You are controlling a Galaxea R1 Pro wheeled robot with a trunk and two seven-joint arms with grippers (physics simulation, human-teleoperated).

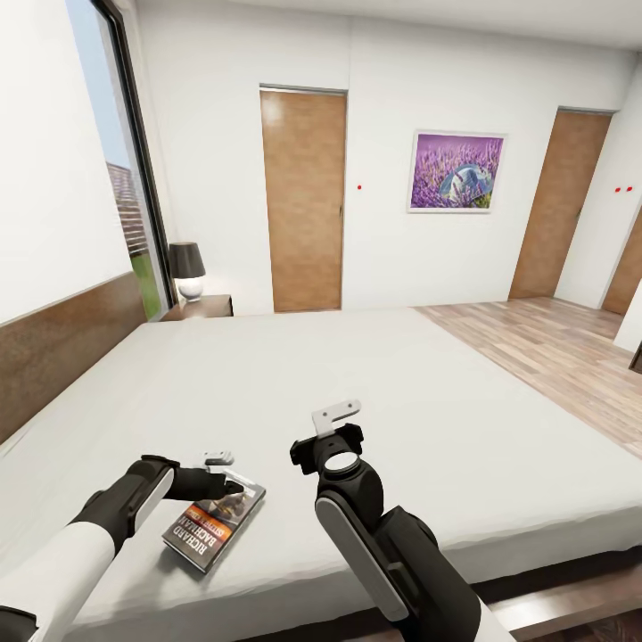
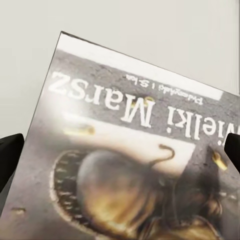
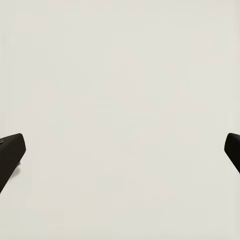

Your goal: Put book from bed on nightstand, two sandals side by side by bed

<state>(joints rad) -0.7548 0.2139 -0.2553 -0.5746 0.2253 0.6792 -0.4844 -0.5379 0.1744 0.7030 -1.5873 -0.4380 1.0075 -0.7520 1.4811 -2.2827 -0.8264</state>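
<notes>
Over on the left, the left gripper [image 1: 227,486] sits right over the book [image 1: 214,526], which lies flat near the bed's [image 1: 357,392] front edge, fingers spread wide either side of the cover, not clamped. Right gripper [image 1: 328,446] hangs over bare mattress just beside it, fingers [image 3: 11,152] wide apart too, holding nothing.

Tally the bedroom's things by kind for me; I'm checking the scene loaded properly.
Book: 1
Bed: 1
Nightstand: 1
Lamp: 1
Brown doors: 3, one only an edge
Lavender picture: 1
Total: 8
</notes>
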